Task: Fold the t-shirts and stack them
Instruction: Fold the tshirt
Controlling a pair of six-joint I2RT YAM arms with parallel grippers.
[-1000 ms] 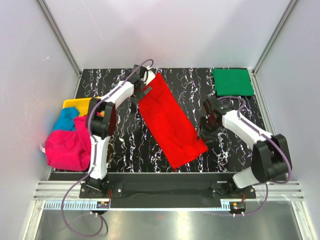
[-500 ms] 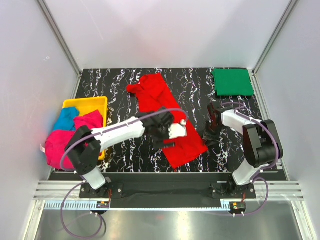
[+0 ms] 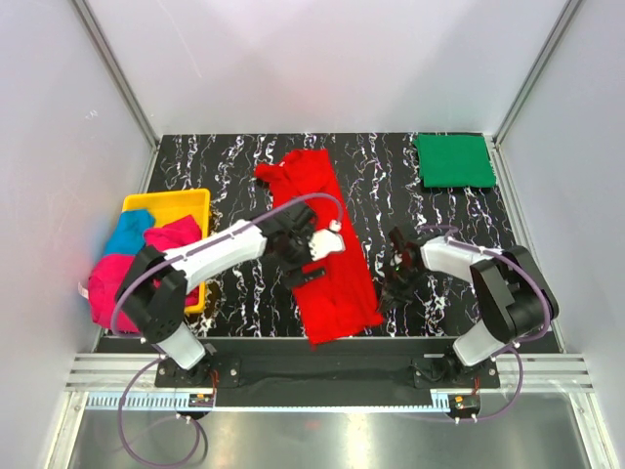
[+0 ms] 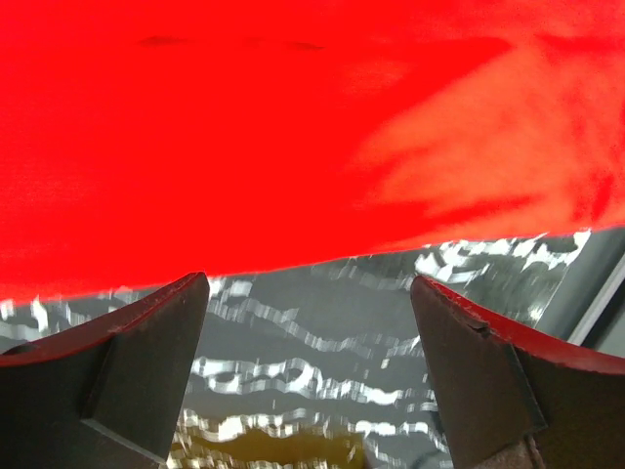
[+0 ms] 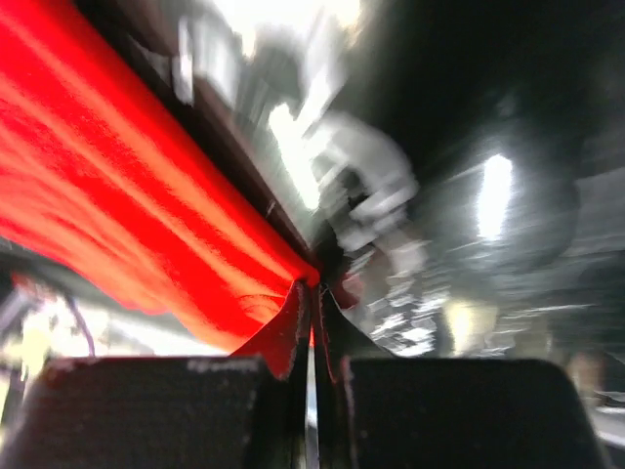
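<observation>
Starting at the left edge, a yellow rectangular plastic tray (image 3: 186, 198) holds a turquoise blue t-shirt (image 3: 127, 234) and a magenta pink t-shirt (image 3: 132, 288). The left gripper (image 4: 308, 293) hangs, fingers wide apart, over the bright red cloth t-shirt (image 3: 332, 288), a long strip down the middle. The right gripper (image 5: 311, 291) looks pinched together on its right side. This shirt seems light and floppy, so corners look best to hold. A folded dark green t-shirt (image 3: 454, 161) sits in the far right corner.
</observation>
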